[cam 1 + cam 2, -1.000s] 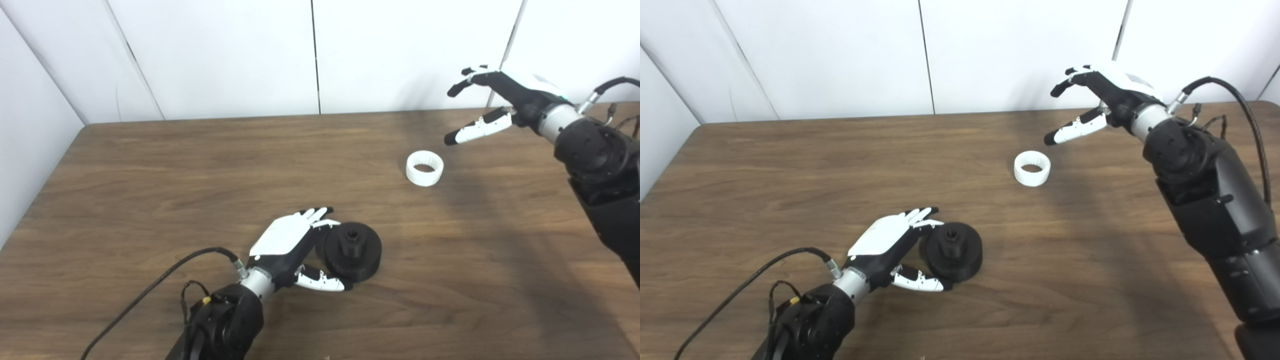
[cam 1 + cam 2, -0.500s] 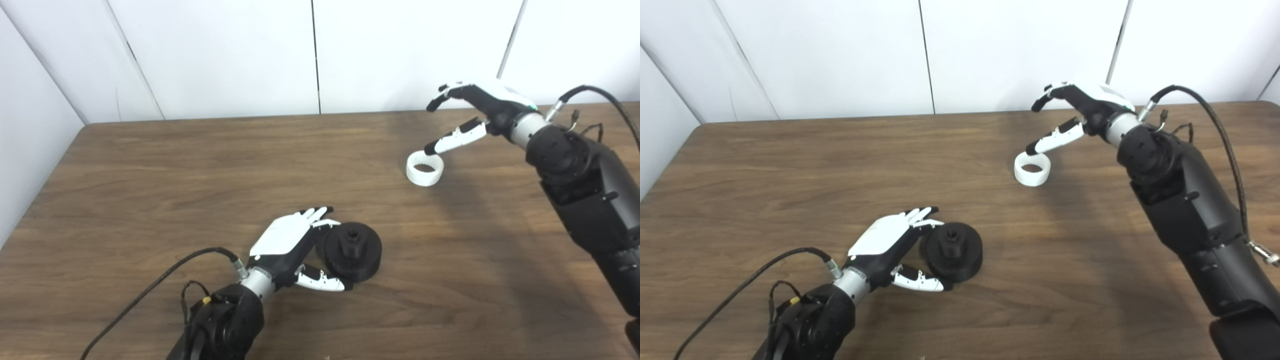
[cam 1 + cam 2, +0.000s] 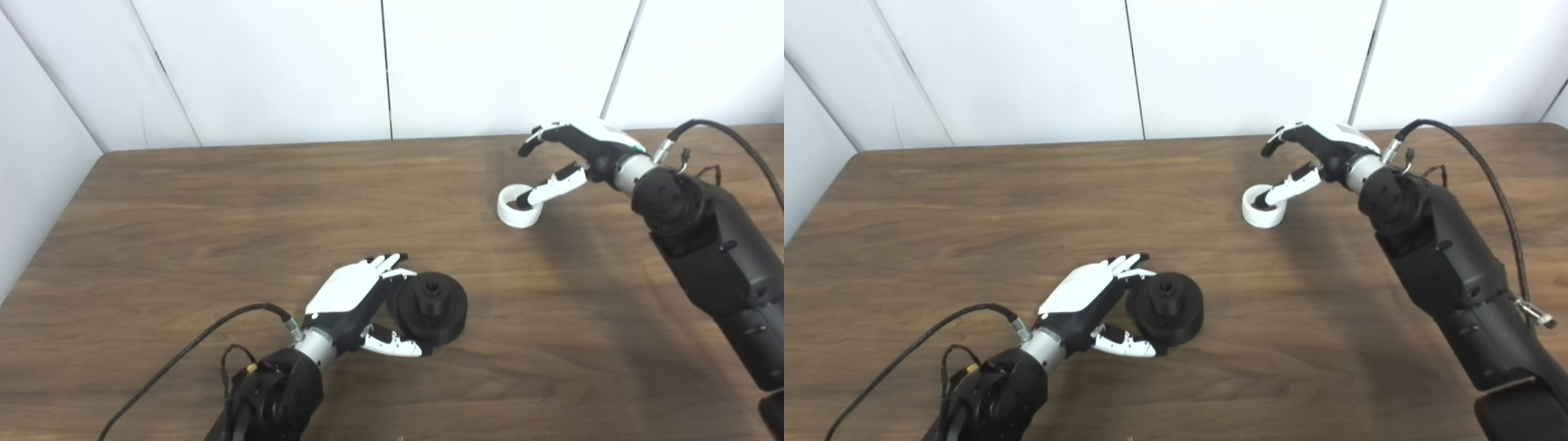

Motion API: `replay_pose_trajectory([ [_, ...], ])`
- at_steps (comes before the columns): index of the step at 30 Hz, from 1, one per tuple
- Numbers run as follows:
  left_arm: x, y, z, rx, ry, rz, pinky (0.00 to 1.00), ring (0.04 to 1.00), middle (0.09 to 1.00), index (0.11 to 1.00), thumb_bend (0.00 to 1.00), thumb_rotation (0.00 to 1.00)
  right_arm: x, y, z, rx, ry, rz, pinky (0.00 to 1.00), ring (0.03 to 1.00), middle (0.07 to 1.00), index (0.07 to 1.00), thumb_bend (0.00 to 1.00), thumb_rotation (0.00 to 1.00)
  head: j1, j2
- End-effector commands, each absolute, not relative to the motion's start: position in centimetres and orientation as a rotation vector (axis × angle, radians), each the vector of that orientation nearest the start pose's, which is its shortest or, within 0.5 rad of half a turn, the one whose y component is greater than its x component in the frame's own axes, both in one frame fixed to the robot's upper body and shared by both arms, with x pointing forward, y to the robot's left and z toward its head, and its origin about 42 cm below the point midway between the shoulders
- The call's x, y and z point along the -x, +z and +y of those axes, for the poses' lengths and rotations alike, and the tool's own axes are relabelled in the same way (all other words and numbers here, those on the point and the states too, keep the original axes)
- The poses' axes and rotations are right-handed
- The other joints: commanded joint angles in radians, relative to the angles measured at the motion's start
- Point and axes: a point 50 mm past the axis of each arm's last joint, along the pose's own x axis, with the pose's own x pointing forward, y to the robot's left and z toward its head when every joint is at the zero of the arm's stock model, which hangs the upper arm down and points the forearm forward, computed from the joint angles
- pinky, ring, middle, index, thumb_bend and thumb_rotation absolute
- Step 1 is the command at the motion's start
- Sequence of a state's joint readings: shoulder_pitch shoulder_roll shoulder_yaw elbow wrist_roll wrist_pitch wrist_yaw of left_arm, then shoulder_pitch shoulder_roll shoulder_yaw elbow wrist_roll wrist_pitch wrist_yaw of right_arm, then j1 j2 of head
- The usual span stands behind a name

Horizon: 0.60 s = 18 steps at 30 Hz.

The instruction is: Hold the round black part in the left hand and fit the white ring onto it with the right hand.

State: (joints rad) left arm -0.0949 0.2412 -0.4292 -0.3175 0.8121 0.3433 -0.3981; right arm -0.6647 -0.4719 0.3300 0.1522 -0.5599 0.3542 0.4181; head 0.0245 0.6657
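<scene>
Wooden table (image 3: 184, 202) holds everything. Round black part (image 3: 432, 307) sits near-centre, flat on the top. Left hand (image 3: 358, 300) is spread just beside it, fingers apart, gripping nothing. Right hand (image 3: 579, 156), far right, also spread; its thumb tip sits inside the white ring (image 3: 519, 207), nothing clamped.

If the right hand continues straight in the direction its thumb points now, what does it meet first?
The white ring. The right hand has its thumb tip at or inside the ring's opening, the fingers spread above. Whether it already touches the ring is unclear.
</scene>
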Motion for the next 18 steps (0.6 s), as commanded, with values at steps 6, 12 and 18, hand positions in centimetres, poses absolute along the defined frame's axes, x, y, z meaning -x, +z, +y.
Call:
replay_pose_trajectory([
  [6,-27.8,15.4,16.2,-1.043,-0.52,0.006,1.0,1.0,0.994,0.79,0.78,0.35,-47.2,28.4,-25.3,1.185,0.287,-0.039,0.91,0.982,0.936,0.748,0.91,0.38,0.005,0.001],
  [12,-27.9,15.5,16.2,-1.042,-0.519,0.006,0.99,1.0,0.995,0.789,0.77,0.34,-47.4,27.7,-25.6,1.184,0.287,-0.003,0.91,0.99,0.942,0.75,0.91,0.38,0.004,-0.001],
  [18,-28.0,15.6,16.2,-1.043,-0.517,0.003,0.99,1.0,0.994,0.789,0.78,0.34,-47.5,27.3,-25.3,1.177,0.296,0.014,0.94,0.994,0.942,0.755,0.91,0.38,0.004,-0.001],
])
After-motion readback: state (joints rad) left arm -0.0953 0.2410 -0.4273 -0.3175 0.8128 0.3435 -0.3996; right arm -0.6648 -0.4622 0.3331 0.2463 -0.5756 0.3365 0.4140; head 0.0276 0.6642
